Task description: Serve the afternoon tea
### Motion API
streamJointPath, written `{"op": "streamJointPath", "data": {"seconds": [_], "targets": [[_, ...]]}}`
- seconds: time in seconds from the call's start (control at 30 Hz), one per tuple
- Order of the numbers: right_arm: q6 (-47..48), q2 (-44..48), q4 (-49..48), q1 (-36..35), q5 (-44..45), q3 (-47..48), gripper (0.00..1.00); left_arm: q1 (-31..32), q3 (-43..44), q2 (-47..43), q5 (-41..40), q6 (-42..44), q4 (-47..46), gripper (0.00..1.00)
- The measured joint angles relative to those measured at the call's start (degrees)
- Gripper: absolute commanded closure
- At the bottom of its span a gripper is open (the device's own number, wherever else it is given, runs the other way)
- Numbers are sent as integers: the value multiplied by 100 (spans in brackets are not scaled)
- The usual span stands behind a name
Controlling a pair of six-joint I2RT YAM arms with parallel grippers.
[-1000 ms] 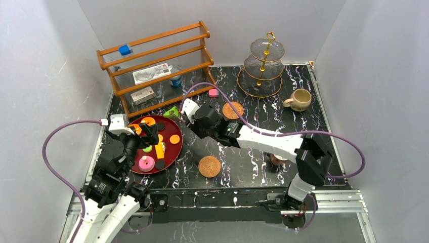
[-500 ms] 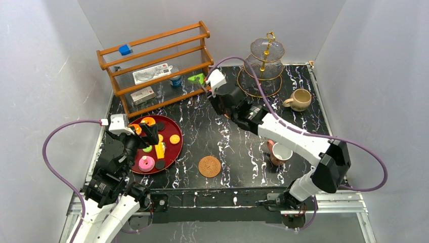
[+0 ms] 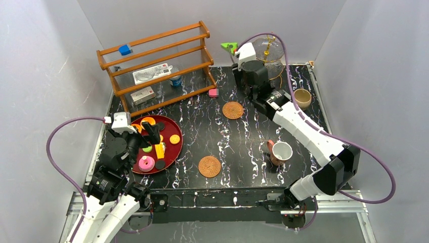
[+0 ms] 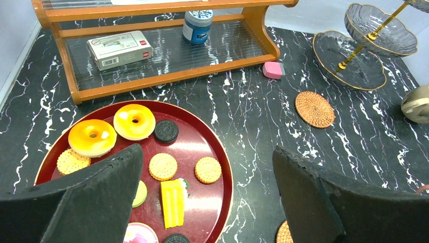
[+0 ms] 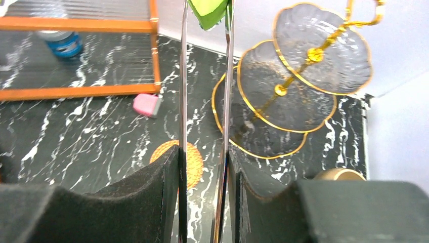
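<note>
My right gripper (image 3: 241, 56) (image 5: 205, 152) is shut on a pair of metal tongs (image 5: 182, 101). The tongs' tips pinch the green wedge (image 3: 228, 46) (image 5: 207, 12), held high just left of the glass tiered stand (image 3: 275, 50) (image 5: 303, 76). My left gripper (image 3: 146, 132) (image 4: 207, 152) hangs open over the red tray (image 3: 177, 149) (image 4: 222, 162). The tray holds a pink donut (image 3: 146, 163), orange cookies (image 4: 163, 166), a yellow piece (image 4: 172, 202) and black discs (image 4: 166, 130). A beige mug (image 3: 302, 97) stands at the back right and a pinkish-brown cup (image 3: 279, 152) at the front right. Two woven coasters (image 3: 232, 110) (image 3: 209, 166) lie mid-table.
A wooden rack (image 3: 157, 66) at the back left holds white boxes, a blue can (image 3: 176, 81) and a blue cube (image 3: 125, 49). A pink block (image 3: 213, 92) lies beside its foot. Grey walls close in on three sides.
My right arm has swung from the tray to the back right and risen, carrying the green wedge in the tongs up beside the tiered stand. The left arm has barely moved.
</note>
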State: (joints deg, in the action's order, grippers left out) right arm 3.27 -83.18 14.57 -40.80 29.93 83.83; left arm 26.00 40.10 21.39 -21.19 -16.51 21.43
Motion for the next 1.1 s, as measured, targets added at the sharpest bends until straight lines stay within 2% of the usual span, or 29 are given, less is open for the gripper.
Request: {"op": "streamJointPath", "data": {"seconds": [0.37, 0.73, 1.1], "targets": [[-140, -535, 466, 811, 205, 942, 55, 0, 0, 0, 0, 0, 2, 4], [-345, -721, 791, 1381, 90, 1014, 55, 0, 0, 2, 0, -2, 2, 4], [-557, -1036, 804, 1556, -85, 1014, 51, 0, 0, 22, 22, 0, 4, 4]]}}
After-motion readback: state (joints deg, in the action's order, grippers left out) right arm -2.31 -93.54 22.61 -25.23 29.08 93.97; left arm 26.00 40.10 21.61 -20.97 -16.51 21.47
